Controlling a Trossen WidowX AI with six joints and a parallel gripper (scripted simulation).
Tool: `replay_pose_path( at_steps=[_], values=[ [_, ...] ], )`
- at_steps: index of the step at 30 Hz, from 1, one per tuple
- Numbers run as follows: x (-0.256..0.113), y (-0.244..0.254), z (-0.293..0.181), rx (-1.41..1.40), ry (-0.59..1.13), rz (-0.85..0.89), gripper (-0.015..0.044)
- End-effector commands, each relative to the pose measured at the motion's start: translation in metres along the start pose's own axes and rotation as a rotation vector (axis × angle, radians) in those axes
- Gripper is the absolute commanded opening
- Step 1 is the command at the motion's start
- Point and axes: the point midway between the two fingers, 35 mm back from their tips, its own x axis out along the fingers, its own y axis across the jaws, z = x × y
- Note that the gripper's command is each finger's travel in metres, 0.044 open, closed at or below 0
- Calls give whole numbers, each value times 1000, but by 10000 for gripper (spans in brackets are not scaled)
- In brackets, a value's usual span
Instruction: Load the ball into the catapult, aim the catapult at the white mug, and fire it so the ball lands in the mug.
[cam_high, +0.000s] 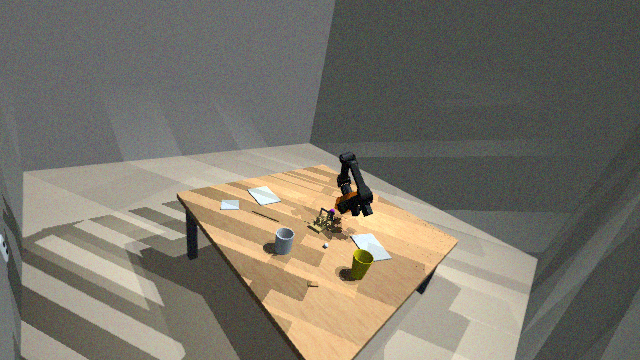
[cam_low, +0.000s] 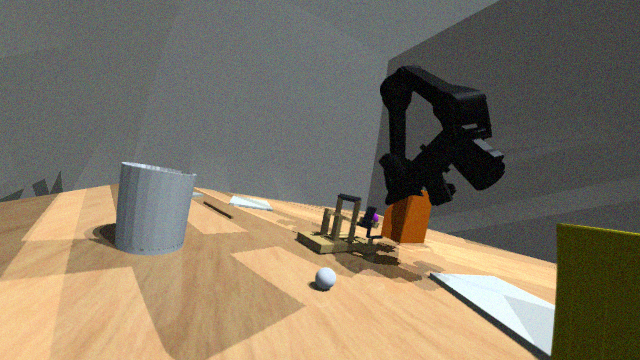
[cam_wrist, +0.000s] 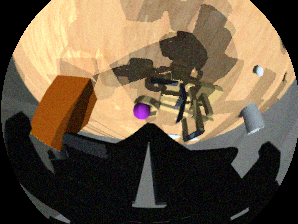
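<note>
The tan catapult (cam_high: 316, 229) (cam_low: 322, 243) stands on the table, with upright posts and a dark crossbar. A purple ball (cam_high: 332, 211) (cam_low: 375, 218) (cam_wrist: 141, 111) appears at the catapult's cup, on the end away from the mug. A small white ball (cam_high: 326, 245) (cam_low: 325, 278) (cam_wrist: 258, 70) lies on the table. The white mug (cam_high: 283, 243) (cam_low: 150, 210) (cam_wrist: 254, 119) stands upright, beyond the opposite end of the catapult. My gripper (cam_wrist: 150, 126) is shut and empty, and points towards the cup end; whether it touches the ball is hidden. The folded arm hides its fingertips in the top and exterior views.
An orange block (cam_high: 344, 202) (cam_low: 407, 220) (cam_wrist: 62, 107) stands behind the catapult by the arm. A yellow cup (cam_high: 361, 264) (cam_low: 595, 295) stands near a pale sheet (cam_high: 370, 245) (cam_low: 492, 295). More sheets (cam_high: 264, 195) (cam_high: 230, 204), a thin stick (cam_high: 265, 216) and a small tan piece (cam_high: 312, 284) lie on the table.
</note>
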Motion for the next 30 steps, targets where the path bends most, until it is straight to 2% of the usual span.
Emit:
replay_pose_path(
  at_steps=[1,30],
  values=[
    [6,-1,5,-9,6,-1,0],
    [40,2,39,-37,44,5,0]
  ],
)
